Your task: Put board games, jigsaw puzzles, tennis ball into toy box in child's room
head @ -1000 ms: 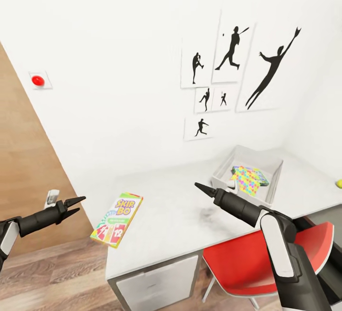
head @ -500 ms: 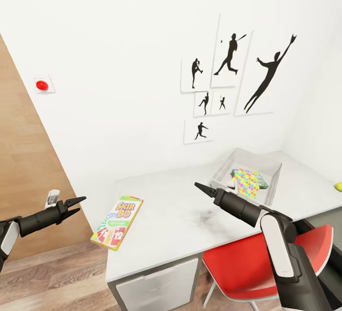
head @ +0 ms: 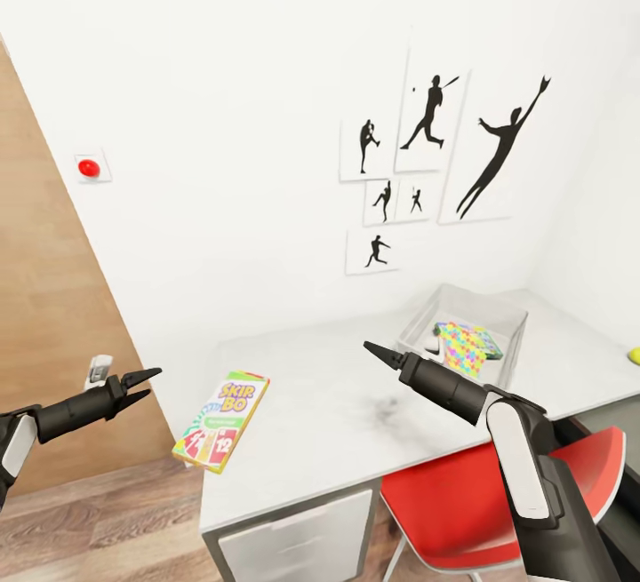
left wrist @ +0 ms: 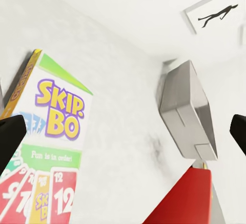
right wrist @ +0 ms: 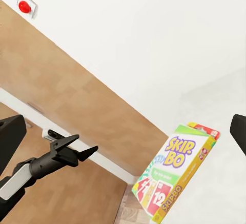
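Observation:
The yellow, green and red SKIP-BO board game (head: 221, 422) lies flat at the left end of the pale grey table (head: 356, 413), its corner hanging over the edge. The grey toy box (head: 419, 327) stands at the back right of the table with colourful flat pieces (head: 463, 347) inside. At the far right of the table is a yellow-green tennis ball (head: 635, 354). My left gripper (head: 148, 384) hovers open, left of the table and off it. My right gripper (head: 370, 350) hangs open over the table's middle, between the game and the toy box. In the left wrist view the game (left wrist: 51, 147) is close.
A red chair (head: 498, 484) is tucked under the table at the right, below my right arm. A white drawer front (head: 293, 538) sits under the table's left part. A wooden door (head: 44, 333) stands at the left, over the wooden floor (head: 98, 529). Black silhouette posters (head: 427, 155) hang on the white wall.
The whole picture has shifted slightly, so the camera has moved. Both arms hold the same pose, and the game and toy box lie as before.

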